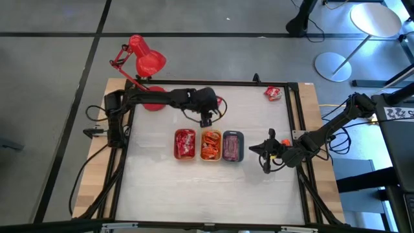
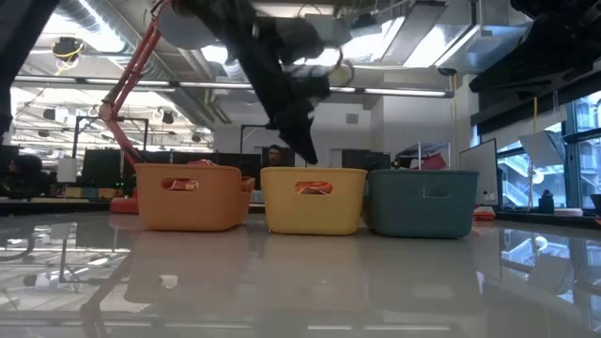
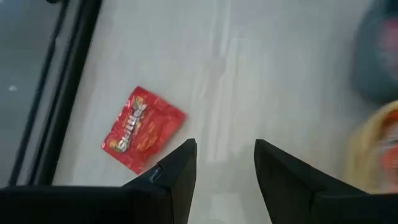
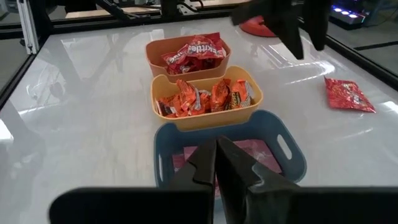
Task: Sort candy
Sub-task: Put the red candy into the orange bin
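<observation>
Left gripper (image 1: 206, 121) is seen from above just behind the yellow tray (image 1: 210, 145), fingers parted and empty; the right gripper (image 1: 263, 153) waits beside the grey tray (image 1: 233, 146), closed. Low down, three trays are lined up — orange tray (image 2: 188, 196) included. Off to the side of the left fingers (image 3: 177, 171) a red candy (image 3: 143, 128) lies on the table (image 3: 261, 81). Past the right wrist — sorted candy (image 4: 205, 96) fills the trays.

Glossy white table (image 1: 162, 188), plastic trays (image 4: 205, 115), crinkly shiny candy (image 3: 143, 129) wrapper.
</observation>
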You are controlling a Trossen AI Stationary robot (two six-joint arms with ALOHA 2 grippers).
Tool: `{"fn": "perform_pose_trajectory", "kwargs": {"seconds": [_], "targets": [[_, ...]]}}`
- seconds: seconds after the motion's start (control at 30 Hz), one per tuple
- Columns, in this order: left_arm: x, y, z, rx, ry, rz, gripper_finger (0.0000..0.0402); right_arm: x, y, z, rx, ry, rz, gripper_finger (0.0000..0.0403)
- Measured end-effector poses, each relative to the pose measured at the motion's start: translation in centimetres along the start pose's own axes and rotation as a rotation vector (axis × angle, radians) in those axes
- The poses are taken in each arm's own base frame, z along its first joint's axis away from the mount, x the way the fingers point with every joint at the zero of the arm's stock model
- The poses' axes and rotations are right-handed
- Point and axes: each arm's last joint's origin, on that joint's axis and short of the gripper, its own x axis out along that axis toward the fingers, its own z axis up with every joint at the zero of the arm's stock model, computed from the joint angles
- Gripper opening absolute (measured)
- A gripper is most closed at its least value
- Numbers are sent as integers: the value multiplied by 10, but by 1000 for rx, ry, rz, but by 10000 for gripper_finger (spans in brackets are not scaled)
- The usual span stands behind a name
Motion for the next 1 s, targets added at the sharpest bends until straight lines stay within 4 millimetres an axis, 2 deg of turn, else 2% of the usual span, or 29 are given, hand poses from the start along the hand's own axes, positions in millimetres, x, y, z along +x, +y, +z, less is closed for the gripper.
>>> {"fn": "perform_pose_trajectory", "kwargs": {"seconds": [0.1,0.3,0.47,0.63,1.0], "targets": [[16,20,-6,-31,-11,-38,152,0,0,0,-2,2,-1,12],[36,58,-23,-136,22,-6,153,0,0,0,-2,2,-1,12],[50,78,-39,-162,55,-51,153,0,0,0,-2,2,-1,12],[65,86,-50,-116,86,-65,153,0,0,0,0,0,0,12],[94,81,-62,-6,115,-83,153,0,0,0,10,-6,-9,12]]}}
